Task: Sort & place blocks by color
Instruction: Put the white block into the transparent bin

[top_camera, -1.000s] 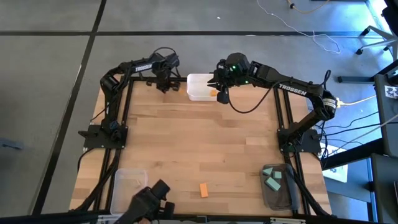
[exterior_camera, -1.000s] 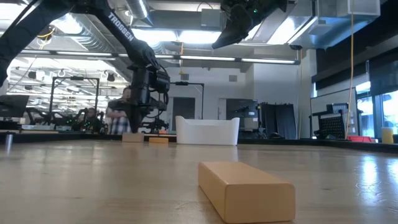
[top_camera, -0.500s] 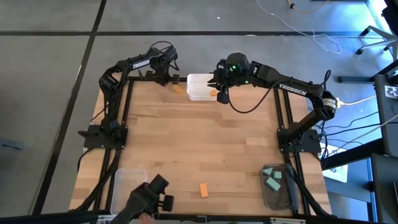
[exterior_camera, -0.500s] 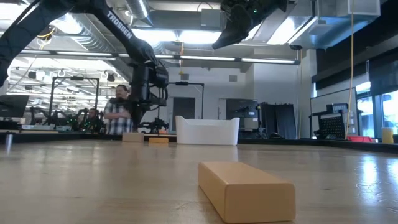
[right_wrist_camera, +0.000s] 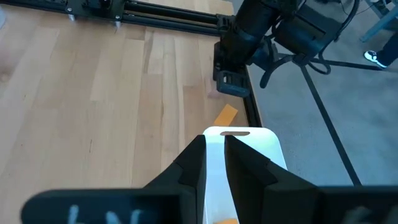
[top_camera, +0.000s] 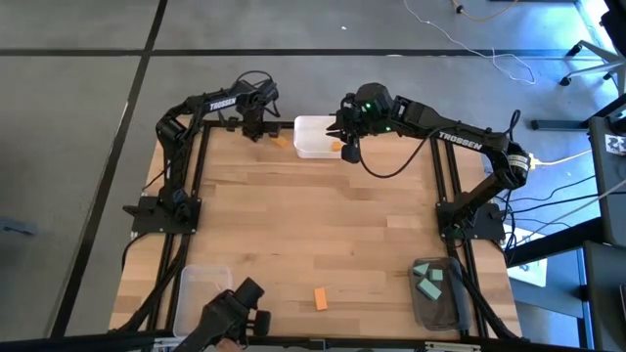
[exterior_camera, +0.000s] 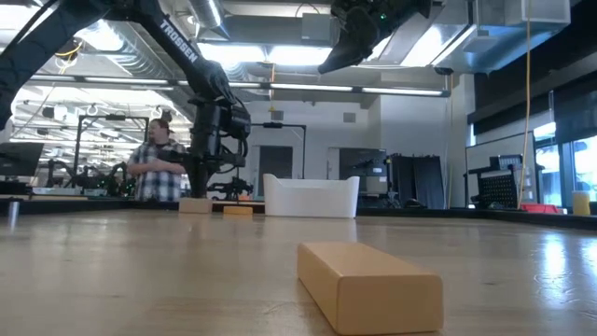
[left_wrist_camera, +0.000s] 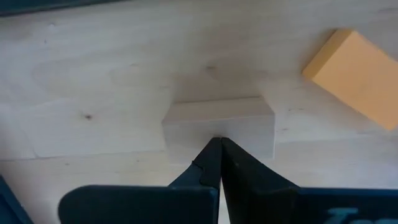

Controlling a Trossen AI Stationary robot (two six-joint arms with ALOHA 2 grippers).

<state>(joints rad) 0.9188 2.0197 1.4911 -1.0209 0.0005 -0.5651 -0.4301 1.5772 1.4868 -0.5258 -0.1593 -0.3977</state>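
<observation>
My left gripper [top_camera: 256, 125] is shut at the table's far edge. In the left wrist view its tips [left_wrist_camera: 219, 142] stand over a pale tan block [left_wrist_camera: 217, 121] that lies flat on the wood. In the low view the tan block [exterior_camera: 196, 205] sits just below the gripper [exterior_camera: 213, 182]. An orange block [left_wrist_camera: 357, 74] lies beside it [top_camera: 282, 140]. My right gripper [top_camera: 349, 149] hangs high over the white bin [top_camera: 311, 137], open by a narrow gap [right_wrist_camera: 214, 142] and holding nothing. An orange block [top_camera: 335, 147] lies in that bin. An orange bar [top_camera: 320, 298] lies near the near edge. My left gripper's shut fingertips [left_wrist_camera: 211, 155] point down over the long top edge [left_wrist_camera: 217, 134] of the tan block. I cannot tell whether they touch it. The block lies flat on the table.
A dark grey bin with teal blocks [top_camera: 430, 284] stands at the near right corner, and a clear bin [top_camera: 201, 288] at the near left. A dark camera mount [top_camera: 235, 313] sits at the near edge. A person [exterior_camera: 154, 173] walks in the room behind. Bare wood fills the table's middle.
My left gripper rose and drew a little toward the far edge, uncovering the orange block beside it. It then came down again over the tan block. My right gripper has kept still. The person behind the table has walked to the left.
</observation>
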